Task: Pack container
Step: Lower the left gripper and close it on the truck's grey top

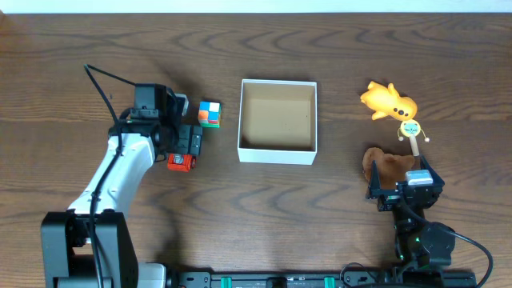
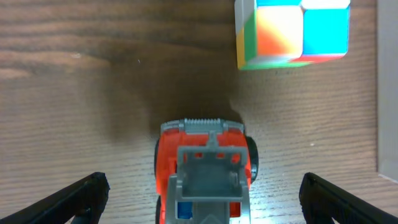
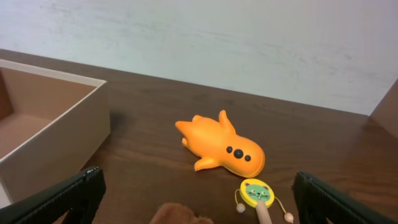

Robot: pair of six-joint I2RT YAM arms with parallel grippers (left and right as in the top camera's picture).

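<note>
Toy truck (image 2: 205, 171), red w/ grey top, on table (image 2: 74, 74) betw. spread-apart fingers of left gripper (image 2: 202, 190), touching neither; multicolour cube (image 2: 292, 31) just beyond it. Container (image 1: 277, 154): centre of table, upright, open side up, betw. the two grippers, cube near its left wall. Right gripper (image 3: 199, 186): jaws wide apart, gripping nothing, above brown plush (image 3: 180, 216); orange toy (image 3: 224, 149) & cat-face rattle (image 3: 256, 193) lie ahead of it, well right of container

1. I see the container (image 1: 278, 155) mid-worktop (image 1: 80, 48).
2. Left of it I find the cube (image 1: 210, 113), with the toy truck (image 1: 181, 164) nearer the robot.
3. Right of it lie the animal toy (image 1: 390, 101), the rattle (image 1: 411, 130), then the plush (image 1: 388, 165).
</note>
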